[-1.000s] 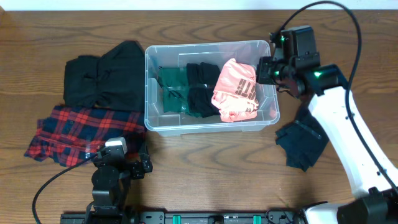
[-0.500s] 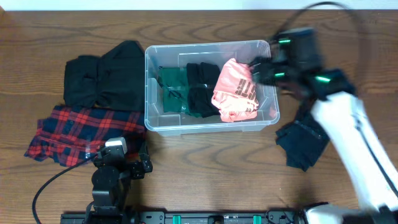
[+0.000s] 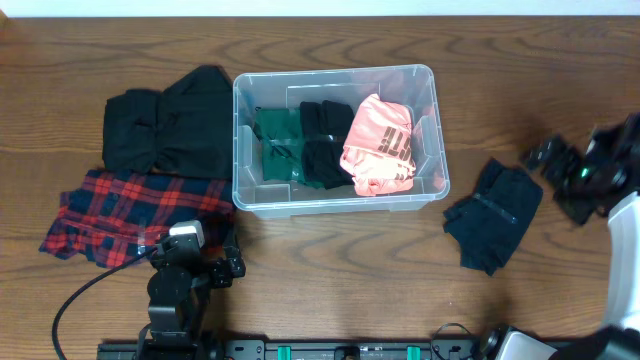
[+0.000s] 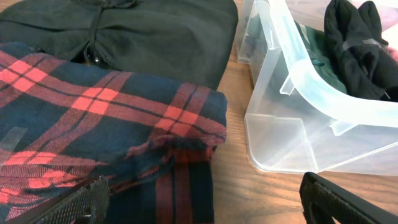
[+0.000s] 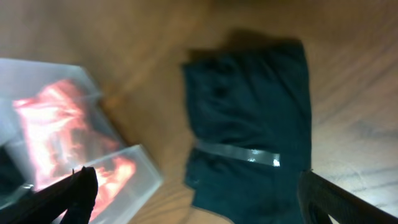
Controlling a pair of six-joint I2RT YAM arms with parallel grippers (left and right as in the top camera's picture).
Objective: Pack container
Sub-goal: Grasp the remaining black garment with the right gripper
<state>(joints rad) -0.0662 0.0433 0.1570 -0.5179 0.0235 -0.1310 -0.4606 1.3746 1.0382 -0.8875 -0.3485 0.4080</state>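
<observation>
Both left end effector (image 4: 202, 186) and right end effector (image 5: 196, 180) released, empty, above brown wood-grain table (image 3: 520, 60) with container (image 3: 338, 206).

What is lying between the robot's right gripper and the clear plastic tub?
A dark folded garment lies on the table between the right gripper and the container, shown in the overhead view.

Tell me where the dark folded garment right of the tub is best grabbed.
Come from straight above and pinch the dark folded garment at its upper corner nearest the right tool. It lies flat on the table, so a folded edge should offer more to close on than its middle.
</observation>
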